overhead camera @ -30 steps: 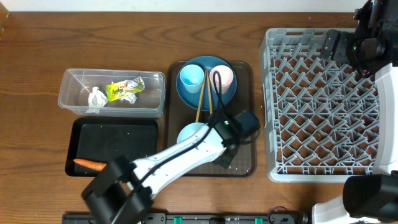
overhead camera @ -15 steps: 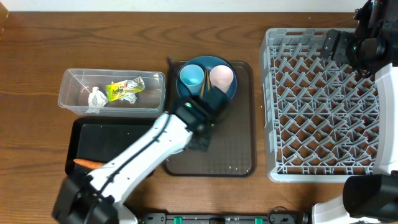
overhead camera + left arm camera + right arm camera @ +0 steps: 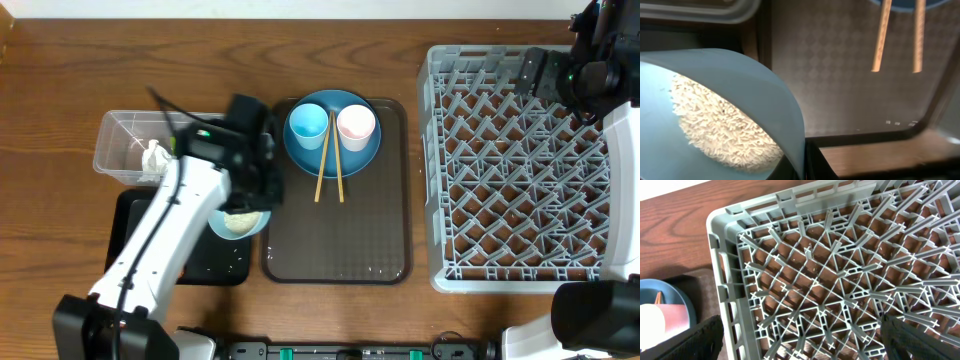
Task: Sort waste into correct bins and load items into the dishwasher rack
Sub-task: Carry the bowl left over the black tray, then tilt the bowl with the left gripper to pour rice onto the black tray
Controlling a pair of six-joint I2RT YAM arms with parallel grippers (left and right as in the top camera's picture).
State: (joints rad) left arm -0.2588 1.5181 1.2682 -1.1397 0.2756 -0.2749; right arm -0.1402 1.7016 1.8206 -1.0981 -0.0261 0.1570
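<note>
Wooden table [image 3: 60, 70], item by item. Grey dishwasher rack [image 3: 510, 180], right side; right gripper [image 3: 807, 342] over its far side, jaws spread wide, holding nothing. Brown serving tray [image 3: 370, 230], centre. Black tray [image 3: 124, 215], front left; clear tub [image 3: 115, 140] behind it, crumpled tissue [image 3: 155, 158] inside. Blue plate [image 3: 300, 155] on the serving tray, carrying blue cup [image 3: 309, 122], pink cup [image 3: 356, 124] and chopsticks [image 3: 330, 160]. Bowl [image 3: 240, 222], tilted, over the black tray's right edge, clamped by the left gripper [image 3: 258, 200]; rice [image 3: 715, 125] inside.
</note>
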